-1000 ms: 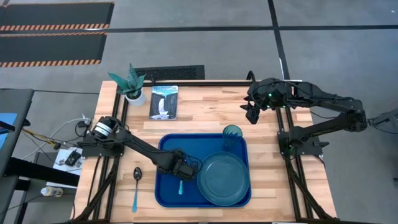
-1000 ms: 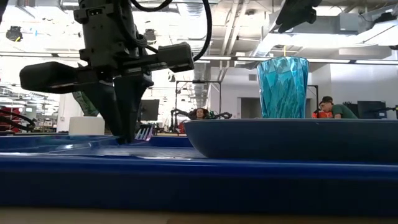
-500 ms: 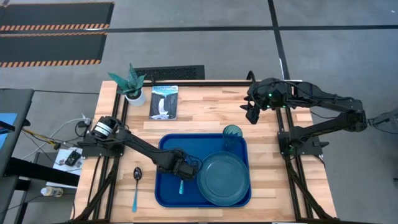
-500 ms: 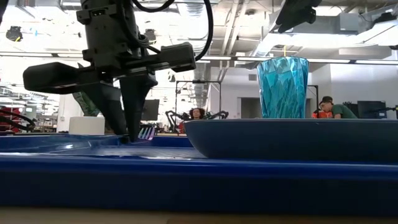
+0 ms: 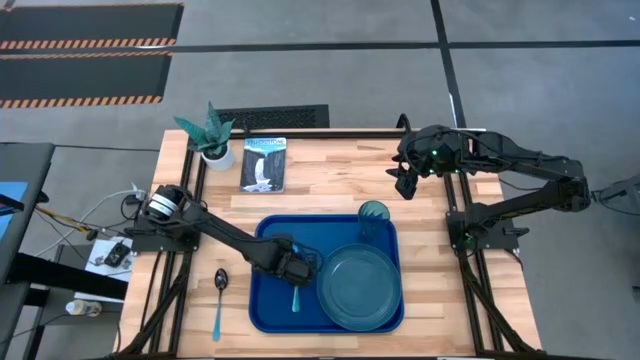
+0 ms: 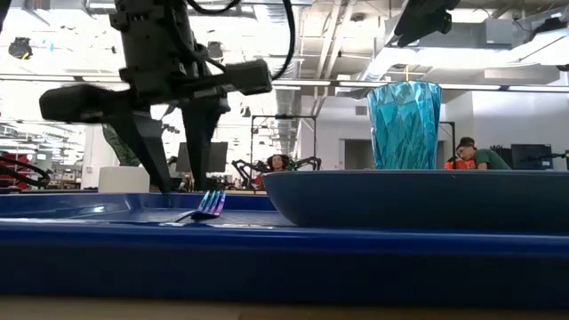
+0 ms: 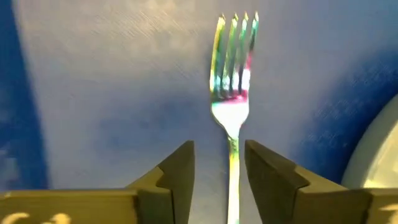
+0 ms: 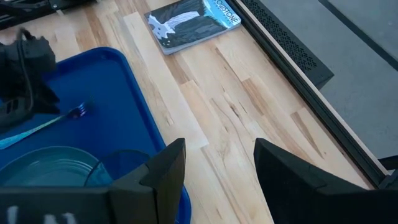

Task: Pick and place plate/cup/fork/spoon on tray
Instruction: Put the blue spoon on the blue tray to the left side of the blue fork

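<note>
The blue-teal fork lies flat on the blue tray, left of the dark-teal plate. In the left wrist view the fork points away from the fingers. My left gripper is open just above the tray, its fingers on either side of the fork's handle without touching it; the low view shows the same. The teal cup stands on the tray's far right corner. The spoon lies on the table left of the tray. My right gripper is open and empty above the table's far right.
A white pot with a teal plant and a picture booklet lie at the table's far left. Bare wood shows between the tray and the far edge. People sit in the room behind the table.
My left gripper has opened and let go of the fork. The fork now lies flat on the tray between the spread fingers, with more of its handle showing from above.
</note>
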You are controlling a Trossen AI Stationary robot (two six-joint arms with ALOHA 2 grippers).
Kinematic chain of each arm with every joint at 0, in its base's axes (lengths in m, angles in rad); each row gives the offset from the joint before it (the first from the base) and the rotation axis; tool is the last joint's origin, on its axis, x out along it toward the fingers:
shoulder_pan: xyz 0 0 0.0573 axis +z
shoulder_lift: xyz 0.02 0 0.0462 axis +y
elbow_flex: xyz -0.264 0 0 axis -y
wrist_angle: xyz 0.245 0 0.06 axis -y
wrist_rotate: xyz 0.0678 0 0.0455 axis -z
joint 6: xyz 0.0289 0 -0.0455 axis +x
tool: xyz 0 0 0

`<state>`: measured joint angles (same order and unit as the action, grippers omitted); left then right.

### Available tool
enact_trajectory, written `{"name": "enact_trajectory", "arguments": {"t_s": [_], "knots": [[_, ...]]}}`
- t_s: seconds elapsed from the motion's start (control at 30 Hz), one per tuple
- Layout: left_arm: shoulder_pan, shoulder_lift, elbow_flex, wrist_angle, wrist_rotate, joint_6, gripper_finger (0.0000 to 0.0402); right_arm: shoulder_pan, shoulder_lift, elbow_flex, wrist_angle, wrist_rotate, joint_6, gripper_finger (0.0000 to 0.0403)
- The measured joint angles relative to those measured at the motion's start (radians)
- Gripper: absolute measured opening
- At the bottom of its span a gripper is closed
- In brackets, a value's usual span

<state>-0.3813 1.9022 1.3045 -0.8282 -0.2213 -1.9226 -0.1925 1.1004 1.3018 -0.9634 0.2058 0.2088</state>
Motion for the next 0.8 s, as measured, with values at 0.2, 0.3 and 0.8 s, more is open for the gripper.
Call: {"name": "enact_trajectory", "arguments": {"t_s": [0.2, 0.3, 0.8], "knots": [[-0.009, -0.084, 0.000, -0.103, -0.011, 0.030, 0.0151, 0.000, 0.000, 0.000, 0.000, 0.000, -0.001, 0.0214], [-0.039, -0.126, 0.000, -0.171, 0.017, 0.072, 0.0161, 0.000, 0.000, 0.000, 0.000, 0.000, -0.005, 0.0214], [-0.353, -0.158, 0.000, -0.340, 0.242, -0.199, 0.0190, 0.000, 0.000, 0.000, 0.005, 0.000, -0.001, 0.0214]]}}
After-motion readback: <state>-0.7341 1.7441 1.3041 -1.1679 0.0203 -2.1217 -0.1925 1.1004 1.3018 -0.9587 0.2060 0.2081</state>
